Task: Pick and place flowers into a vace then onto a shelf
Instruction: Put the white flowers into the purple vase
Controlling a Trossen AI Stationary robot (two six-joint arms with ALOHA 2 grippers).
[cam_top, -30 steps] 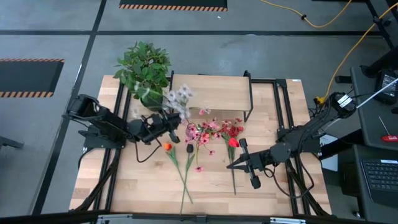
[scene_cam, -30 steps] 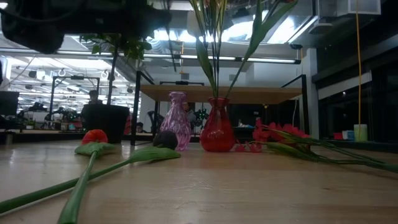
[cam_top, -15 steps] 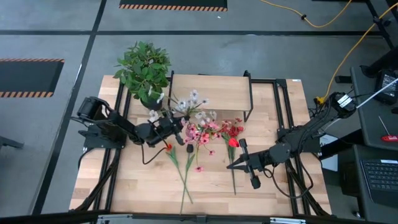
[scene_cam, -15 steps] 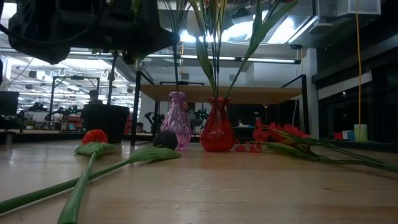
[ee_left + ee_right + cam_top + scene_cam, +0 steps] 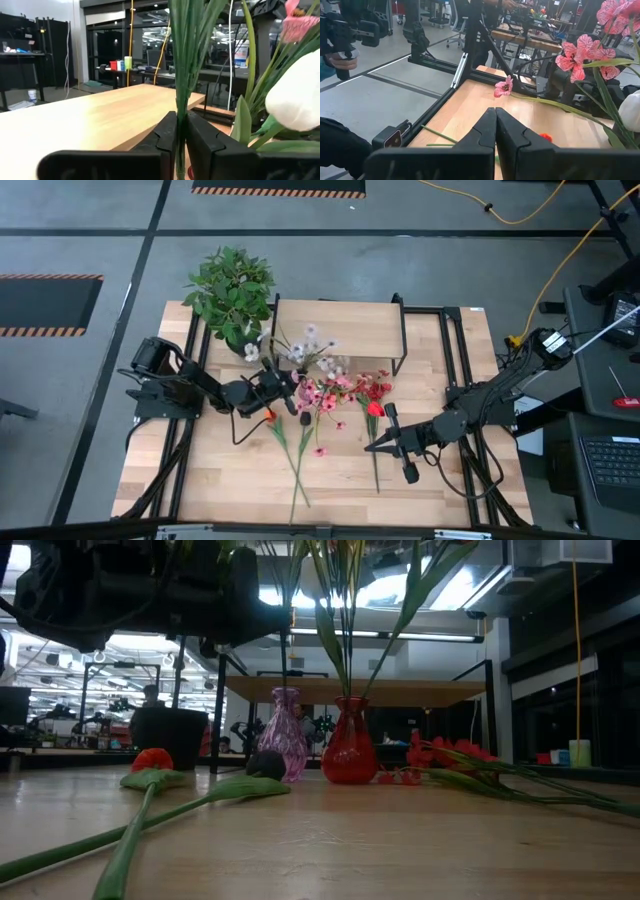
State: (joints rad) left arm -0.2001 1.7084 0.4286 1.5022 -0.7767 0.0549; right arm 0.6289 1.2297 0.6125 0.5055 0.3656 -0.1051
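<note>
My left gripper (image 5: 290,392) is shut on a bunch of white-bloomed flowers (image 5: 300,345) in front of the shelf (image 5: 340,325). The bunch stands upright above the purple vase (image 5: 285,735). Beside that vase, a red vase (image 5: 350,745) holds pink flowers (image 5: 322,392). An orange-bloomed flower (image 5: 285,442) and red flowers (image 5: 376,392) lie loose on the table. My right gripper (image 5: 372,446) hangs shut over the table's right half, touching nothing. My left gripper pinches several green stems (image 5: 181,107) of the white-bloomed bunch between its two fingers (image 5: 167,135). The fingers come about level from the table's left and lie across the stems. The stems stand upright with the blooms above; their lower ends are hidden below the fingers.
A bushy potted plant (image 5: 232,290) stands at the table's far left corner, close behind my left arm. Black frame rails (image 5: 452,370) run along both sides of the table. The near half of the tabletop (image 5: 230,480) holds only the loose stems.
My left gripper has gone down and a little toward the table's right with the white-bloomed bunch. The bunch has come down with it, close to the pink flowers, and stands upright now.
</note>
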